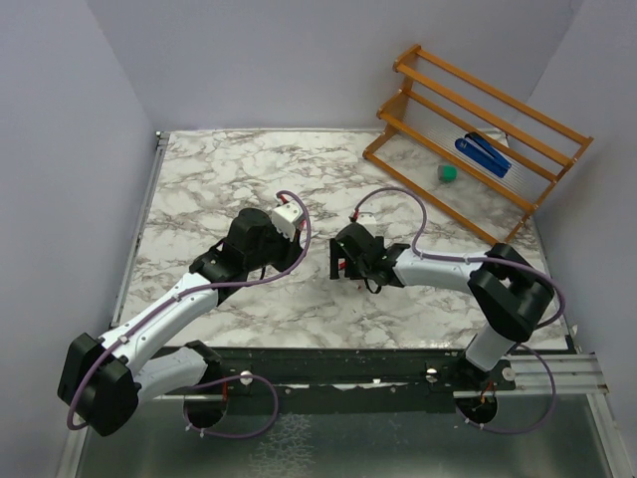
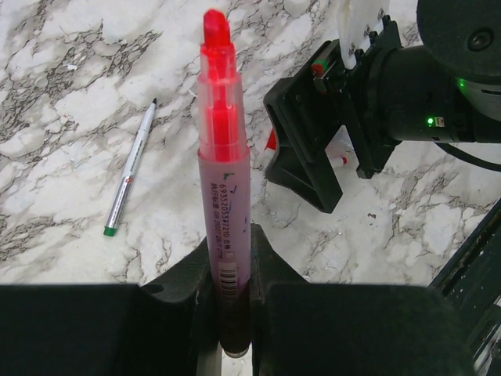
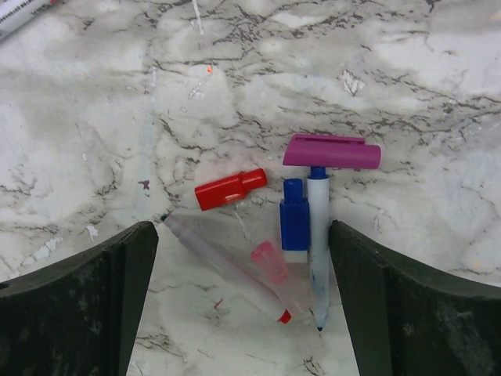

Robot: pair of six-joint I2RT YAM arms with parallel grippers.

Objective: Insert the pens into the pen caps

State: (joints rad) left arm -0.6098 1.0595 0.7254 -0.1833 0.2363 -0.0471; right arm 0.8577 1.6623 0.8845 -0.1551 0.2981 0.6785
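I hold red highlighter (image 2: pixel 223 157) in left gripper (image 2: pixel 232 270), jaws clamped on barrel, tip outward, free for capping. Right gripper (image 3: pixel 243 290) hovers over bench (image 3: pixel 94 117), jaws wide, straddling red cap (image 3: pixel 229 189), blue cap (image 3: pixel 294 223), white pen (image 3: pixel 318 251); purple cap likely next.

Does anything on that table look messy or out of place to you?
Mildly: a red cap, purple cap and blue cap lie jumbled with a clear pen and a white pen, pointing different ways. A green-tipped pen lies alone, apart. Nothing looks spilled or broken.

Barcode (image 2: pixel 227 276) and tiny digits starting 6935, on the pink highlighter (image 2: pixel 223 180) barrel
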